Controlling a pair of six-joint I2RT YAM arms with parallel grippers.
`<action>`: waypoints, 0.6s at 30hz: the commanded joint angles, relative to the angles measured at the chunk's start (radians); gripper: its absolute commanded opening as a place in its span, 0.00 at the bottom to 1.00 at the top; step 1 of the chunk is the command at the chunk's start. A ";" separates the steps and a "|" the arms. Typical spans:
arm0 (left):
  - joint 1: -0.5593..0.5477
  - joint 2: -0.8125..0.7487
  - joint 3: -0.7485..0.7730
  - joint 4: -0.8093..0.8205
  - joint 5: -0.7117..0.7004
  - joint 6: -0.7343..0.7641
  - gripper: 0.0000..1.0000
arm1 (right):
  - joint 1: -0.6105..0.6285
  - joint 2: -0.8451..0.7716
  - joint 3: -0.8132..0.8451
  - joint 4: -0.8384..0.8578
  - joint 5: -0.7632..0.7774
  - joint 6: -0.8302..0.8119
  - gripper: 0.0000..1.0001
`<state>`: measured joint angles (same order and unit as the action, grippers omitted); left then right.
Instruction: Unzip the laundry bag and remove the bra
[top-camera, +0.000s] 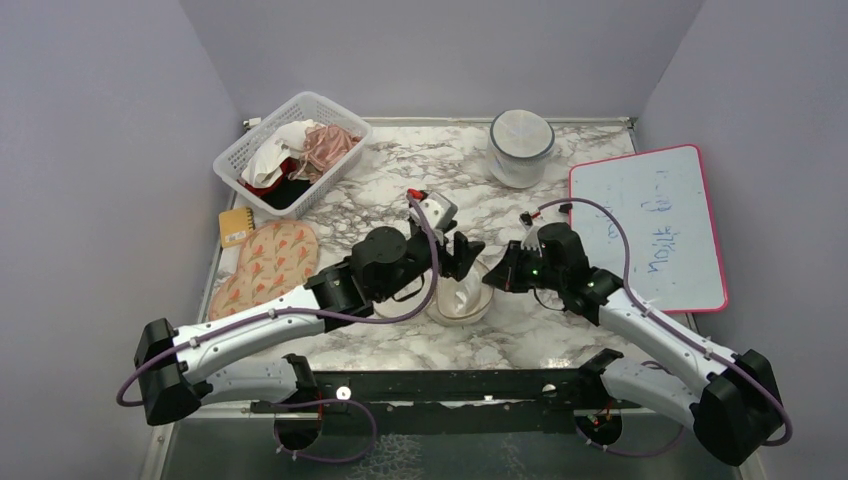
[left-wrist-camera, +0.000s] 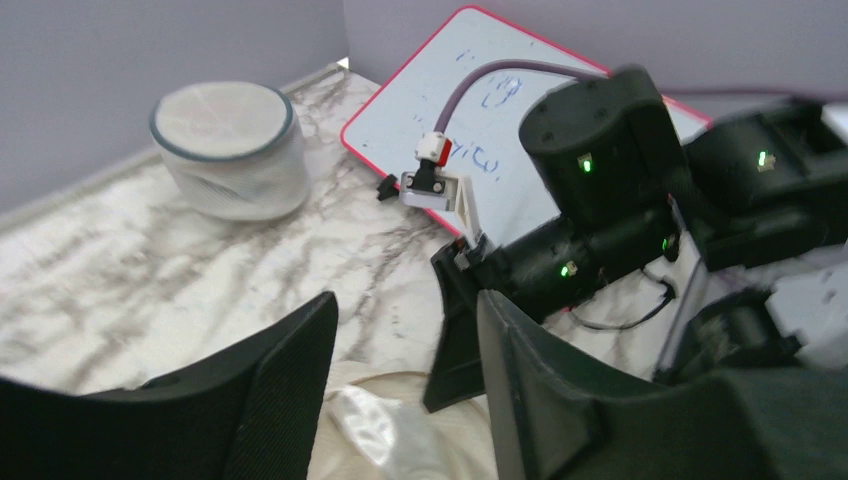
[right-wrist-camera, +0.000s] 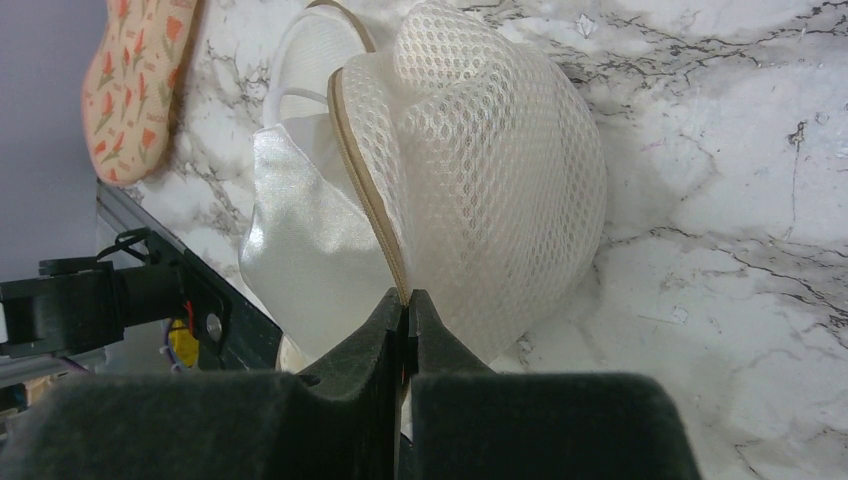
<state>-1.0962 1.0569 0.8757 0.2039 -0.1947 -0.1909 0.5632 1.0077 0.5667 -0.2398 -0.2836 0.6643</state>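
From above, the laundry bag (top-camera: 462, 300) lies at the near middle of the marble table (top-camera: 560, 335), between my left claw (top-camera: 462, 255) and my right claw (top-camera: 503, 275).

Left wrist: my left claw (left-wrist-camera: 405, 305) gapes, released, over the satiny pale fabric I take for the bra (left-wrist-camera: 370, 430). I should pinch that alone.

Right wrist: my right claw (right-wrist-camera: 408, 298) is clenched on the bag's tan zipper rim (right-wrist-camera: 365, 170). I'd anchor there.

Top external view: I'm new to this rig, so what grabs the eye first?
Mid-table lies the round cream mesh laundry bag, with the right gripper, jaws shut, pinching its tan rim and the left gripper open above it. Then come the pink-framed whiteboard at the right and the white plastic basket of clothes at the far left.
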 joint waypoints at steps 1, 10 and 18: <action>-0.002 0.092 0.040 -0.288 -0.070 -0.201 0.62 | 0.004 -0.032 0.013 0.007 -0.014 -0.023 0.01; -0.002 0.253 0.012 -0.281 -0.067 -0.324 0.76 | 0.004 -0.035 0.019 0.007 -0.023 -0.026 0.01; -0.002 0.389 0.034 -0.227 -0.052 -0.314 0.58 | 0.004 -0.056 0.014 -0.003 -0.019 -0.029 0.01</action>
<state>-1.0950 1.4048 0.8711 -0.0555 -0.2428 -0.4892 0.5632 0.9802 0.5667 -0.2405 -0.2855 0.6495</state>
